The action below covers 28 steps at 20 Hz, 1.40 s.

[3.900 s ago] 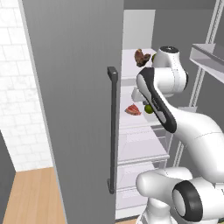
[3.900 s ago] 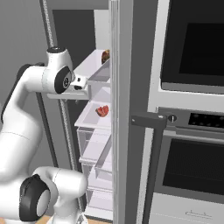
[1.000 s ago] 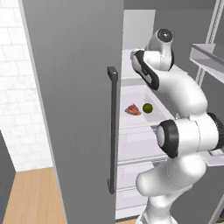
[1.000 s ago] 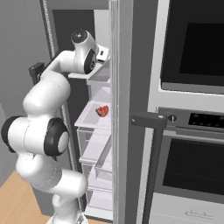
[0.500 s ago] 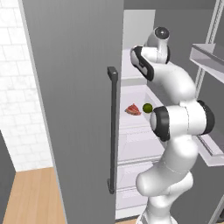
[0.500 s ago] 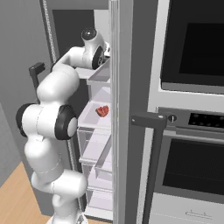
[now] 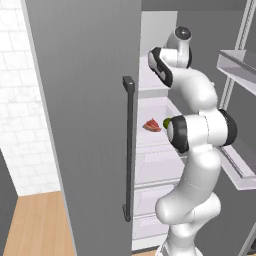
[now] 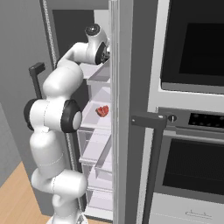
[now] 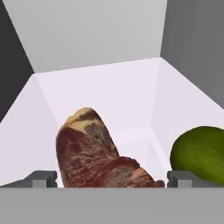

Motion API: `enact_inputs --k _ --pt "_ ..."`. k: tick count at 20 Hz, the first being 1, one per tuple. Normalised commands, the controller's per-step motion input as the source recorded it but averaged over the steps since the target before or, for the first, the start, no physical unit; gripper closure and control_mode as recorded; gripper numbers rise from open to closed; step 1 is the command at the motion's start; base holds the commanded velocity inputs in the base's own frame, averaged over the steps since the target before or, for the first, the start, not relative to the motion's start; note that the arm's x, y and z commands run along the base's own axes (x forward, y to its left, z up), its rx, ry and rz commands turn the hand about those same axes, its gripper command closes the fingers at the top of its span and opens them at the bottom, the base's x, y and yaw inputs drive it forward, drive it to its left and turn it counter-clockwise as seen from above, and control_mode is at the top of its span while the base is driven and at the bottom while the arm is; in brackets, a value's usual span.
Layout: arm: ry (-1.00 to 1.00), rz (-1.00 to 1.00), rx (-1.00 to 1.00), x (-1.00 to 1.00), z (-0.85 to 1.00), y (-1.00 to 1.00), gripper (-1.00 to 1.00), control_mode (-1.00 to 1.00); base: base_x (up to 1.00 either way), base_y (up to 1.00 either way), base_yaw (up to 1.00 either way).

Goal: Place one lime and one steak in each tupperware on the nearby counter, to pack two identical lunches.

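In the hand view the two dark fingers [image 9: 43, 178] stand wide apart at the bottom edge, nothing clamped between them. Just past them, in the gap, lies a dark brown steak [image 9: 94, 153] — lumpy, with a pale fatty patch at its far end — on a white fridge shelf [image 9: 118, 94]. To its right, near the right fingertip, sits a lime [image 9: 200, 153], apart from the meat, with its near edge cut off behind the fingertip. Beyond both, the shelf runs back to the white rear wall of the compartment.

From the left base view the white arm [image 7: 197, 135] rises from the lower right and reaches up into the open fridge, its hand high at the upper shelf. The grey fridge door [image 7: 85, 125] stands open at the left, with a long dark handle [image 7: 129, 150]. On the shelf below the hand lies a red-pink steak [image 7: 151, 125], and just beside it a second lime [image 7: 166, 122], partly hidden by the arm's elbow joint.

The right base view shows the same red-pink steak on its middle shelf, with clear drawers [image 8: 98, 151] beneath — and a built-in oven [image 8: 192, 127] to the right of the fridge.
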Motion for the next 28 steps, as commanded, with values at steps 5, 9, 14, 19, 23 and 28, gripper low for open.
enact_inputs --k 5,9,14,19,23,28 --pt "0.00 0.00 -0.04 -0.12 -0.38 0.00 -1.00 -1.00 0.00 0.00 0.00" --pt "0.00 0.00 -0.06 -0.13 -0.45 0.00 -1.00 -1.00 0.00 0.00 0.00" --pt "0.00 0.00 -0.03 0.01 -0.32 0.00 -1.00 -1.00 0.00 0.00 0.00" --pt "-0.01 0.00 -0.03 0.10 -0.25 0.08 1.00 -1.00 0.00 0.00 0.00" --pt "0.00 0.00 -0.01 0.01 -0.12 0.03 1.00 -1.00 0.00 0.00 0.00" --pt "0.00 0.00 0.00 0.00 -0.01 0.00 1.00 -1.00 0.00 0.00 0.00"
